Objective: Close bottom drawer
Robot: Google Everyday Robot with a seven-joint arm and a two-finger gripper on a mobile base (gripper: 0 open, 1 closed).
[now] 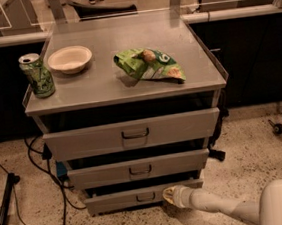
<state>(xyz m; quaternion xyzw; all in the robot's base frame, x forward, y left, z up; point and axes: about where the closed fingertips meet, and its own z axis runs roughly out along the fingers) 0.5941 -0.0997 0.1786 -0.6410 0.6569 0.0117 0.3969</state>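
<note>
The bottom drawer (120, 199) is the lowest and narrowest grey front of the three, with a small dark loop handle (145, 197) at its centre. It stands slightly pulled out, with a dark gap above its front. My gripper (169, 195) is at the end of a white arm that reaches in from the lower right. Its tip is against the right part of the bottom drawer's front, just right of the handle.
The middle drawer (137, 168) and the top drawer (133, 133) also stick out. On the cabinet top stand a green can (36, 75), a white bowl (69, 59) and a green chip bag (148, 65). Black cables (41, 170) lie on the floor at the left.
</note>
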